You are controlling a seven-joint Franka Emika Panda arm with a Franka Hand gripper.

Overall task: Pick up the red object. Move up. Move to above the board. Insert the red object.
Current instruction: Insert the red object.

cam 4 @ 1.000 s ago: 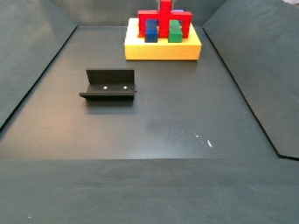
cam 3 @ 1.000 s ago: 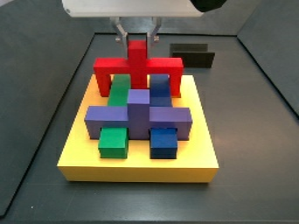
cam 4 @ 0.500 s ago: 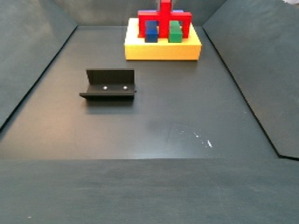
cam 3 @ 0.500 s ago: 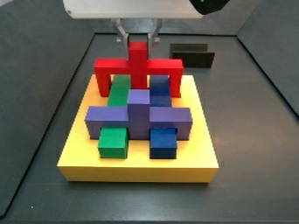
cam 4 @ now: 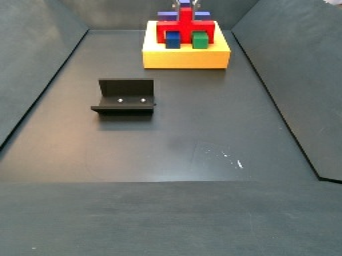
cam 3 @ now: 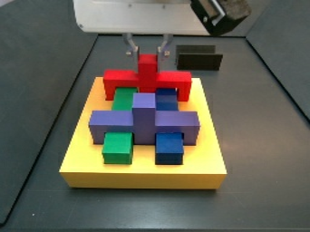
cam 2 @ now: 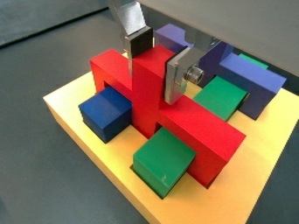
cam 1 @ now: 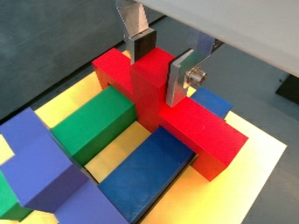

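The red object (cam 3: pixel 148 80) stands upright at the far end of the yellow board (cam 3: pixel 145 174), its two legs down in the board behind the purple cross block (cam 3: pixel 145 118). My gripper (cam 3: pixel 148 54) hangs straight above it, shut on the top of the central post. In both wrist views the silver fingers (cam 1: pixel 179 79) (cam 2: pixel 176 77) flank the post of the red object (cam 1: pixel 193 127) (cam 2: pixel 187 131), and the gripper (cam 1: pixel 159 74) (cam 2: pixel 156 77) pinches it from either side. In a side view the red object (cam 4: pixel 174 26) stands on the distant board (cam 4: pixel 187 58).
A green bar (cam 3: pixel 116 145) and a blue bar (cam 3: pixel 169 145) sit in the board's near slots. The fixture (cam 4: pixel 124 97) stands on the dark floor, away from the board. A dark box (cam 3: pixel 201 58) lies behind the board. Dark walls enclose the floor.
The gripper has come down with the red object. Its crossbar now sits lower on the board, with less of its legs showing. The fingers are no wider apart than before.
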